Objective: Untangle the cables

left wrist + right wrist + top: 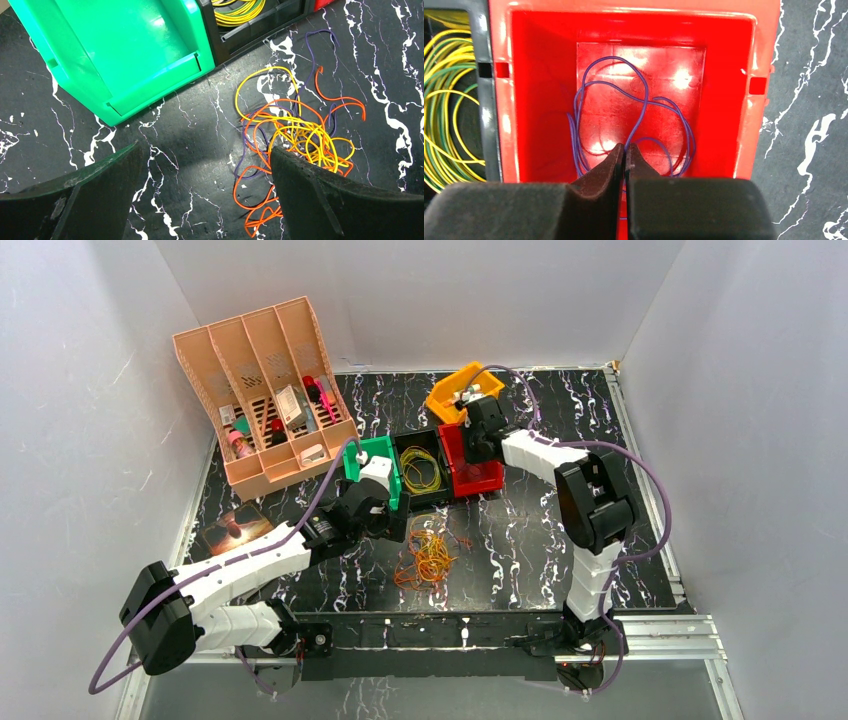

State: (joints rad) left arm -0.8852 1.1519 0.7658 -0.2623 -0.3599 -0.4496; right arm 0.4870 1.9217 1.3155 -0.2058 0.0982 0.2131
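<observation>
Pinching a purple cable (644, 97), right gripper (625, 148), left gripper (204, 152) wide open

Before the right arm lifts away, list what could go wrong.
The thin purple wire loop in the red plastic bin runs into the shut right jaws; lifting could drag it out. The open left jaws hang beside the tangled pile of orange, yellow and purple wires; closing there may grab several strands together.

The black, white-veined worktop (560, 540) carries a peach 4-slot organizer (262, 400) at its far left. 3 bins sit touching in a row: green bin (125, 45), black bin (250, 31), red bin (478, 480). An orange bin (447, 400) sits behind. Tangled orange, yellow and purple cables (428, 558) lie nearer, with a photo card (235, 530) to the left.
</observation>
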